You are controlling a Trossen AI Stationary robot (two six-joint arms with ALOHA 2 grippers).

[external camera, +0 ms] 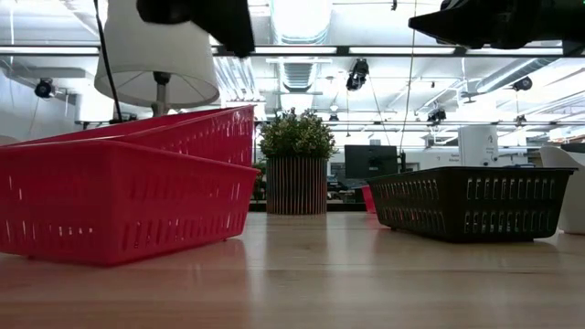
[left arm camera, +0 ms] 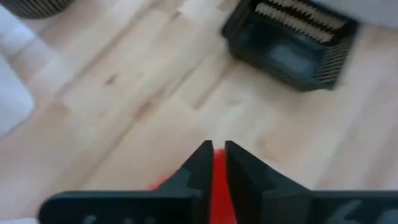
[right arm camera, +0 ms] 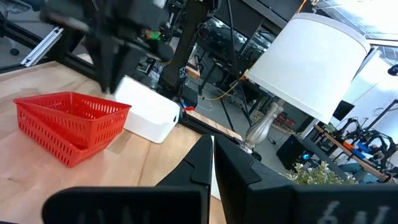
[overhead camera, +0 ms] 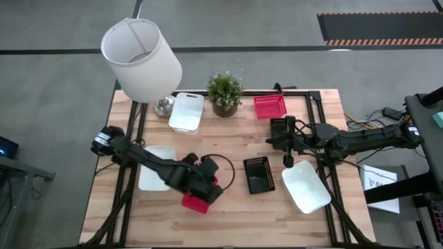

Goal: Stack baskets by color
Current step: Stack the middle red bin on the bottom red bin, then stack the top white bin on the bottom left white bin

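Two red baskets sit near the table's front edge, the upper one (external camera: 183,128) lying tilted in the lower one (external camera: 119,206); from above they show as a red patch (overhead camera: 196,201). My left gripper (left arm camera: 214,158) hangs over them, shut on nothing. A black basket (overhead camera: 258,173) stands to their right on its flat bottom. Another red basket (overhead camera: 270,105) is at the far edge. White baskets lie at the far left (overhead camera: 187,111), under my left arm (overhead camera: 156,166) and at the right (overhead camera: 304,185). My right gripper (right arm camera: 212,155) waits shut above the table's right half. My left gripper is above the upper red basket with nothing between its two fingers, coming from above and slanting down. That basket sits tilted, one end raised, its lower part inside the red basket beneath.
A big white lampshade (overhead camera: 142,59) on its stand and a small potted plant (overhead camera: 225,93) stand at the table's far side. A further black basket (overhead camera: 280,128) lies under my right arm. Bare wood shows between the red stack and the black basket.
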